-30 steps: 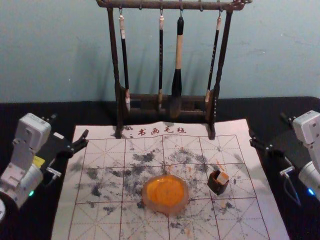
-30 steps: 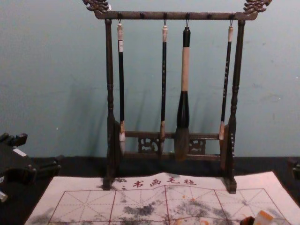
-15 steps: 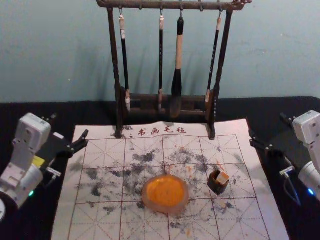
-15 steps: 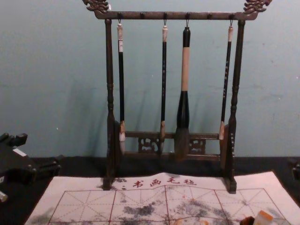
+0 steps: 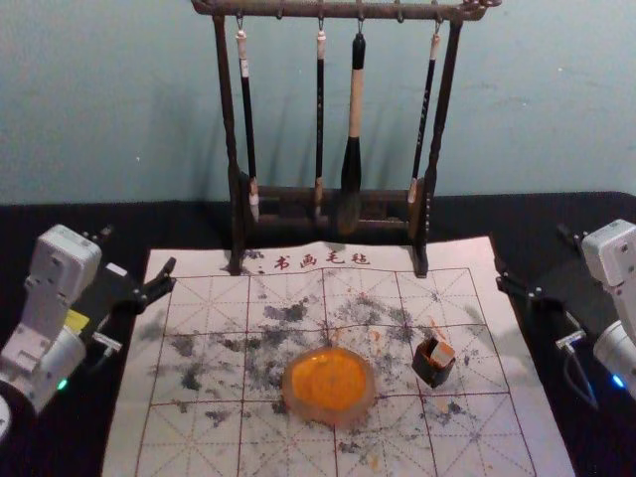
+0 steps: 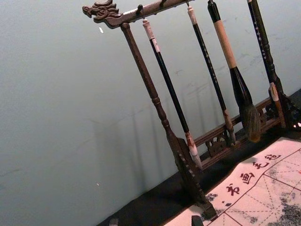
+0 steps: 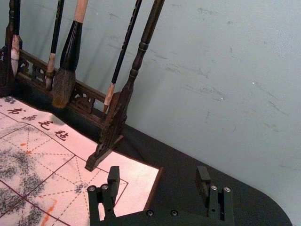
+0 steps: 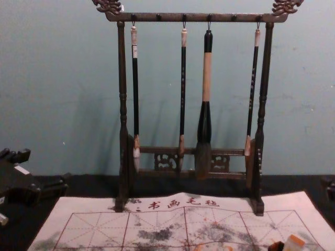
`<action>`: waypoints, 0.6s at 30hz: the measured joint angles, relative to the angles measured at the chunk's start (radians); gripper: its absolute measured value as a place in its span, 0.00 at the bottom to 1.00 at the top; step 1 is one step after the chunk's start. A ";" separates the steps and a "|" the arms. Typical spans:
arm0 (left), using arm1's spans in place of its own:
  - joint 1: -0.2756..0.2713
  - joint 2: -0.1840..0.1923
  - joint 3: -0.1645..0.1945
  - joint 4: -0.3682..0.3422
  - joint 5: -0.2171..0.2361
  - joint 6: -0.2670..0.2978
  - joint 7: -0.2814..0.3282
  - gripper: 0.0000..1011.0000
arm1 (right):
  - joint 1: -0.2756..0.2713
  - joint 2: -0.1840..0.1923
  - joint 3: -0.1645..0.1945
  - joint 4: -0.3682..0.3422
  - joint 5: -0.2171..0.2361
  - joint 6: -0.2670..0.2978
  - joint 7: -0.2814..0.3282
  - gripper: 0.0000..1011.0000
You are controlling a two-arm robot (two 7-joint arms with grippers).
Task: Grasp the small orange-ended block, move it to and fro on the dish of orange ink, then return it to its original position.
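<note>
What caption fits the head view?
Small orange-ended block leaning in dark box, right of pale round dish of orange ink.

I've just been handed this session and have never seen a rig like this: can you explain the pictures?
The machine is a robot with two arms. The head view looks down from its head; the chest view looks across from lower down; each wrist view comes from that arm's own wrist.

The left gripper waits by the mat's left edge, the right gripper by its right edge. Both are open, holding nothing.

On the marked white mat sits a dish of orange ink. Right of it, a small orange-ended block stands in a dark holder. Behind, four brushes hang from a wooden rack.
</note>
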 joint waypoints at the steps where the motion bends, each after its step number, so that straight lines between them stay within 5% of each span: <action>1: 0.000 0.000 0.000 0.000 0.000 0.000 0.000 0.99 | 0.000 0.000 0.000 0.000 0.000 0.000 0.000 0.99; 9: 0.000 0.000 0.000 0.000 0.000 0.000 0.000 0.99 | -0.005 -0.003 0.017 -0.007 0.002 -0.008 0.019 0.99; 18: 0.000 0.000 0.000 0.000 0.000 0.000 0.000 0.99 | -0.082 0.031 0.078 -0.102 0.094 -0.040 0.119 0.99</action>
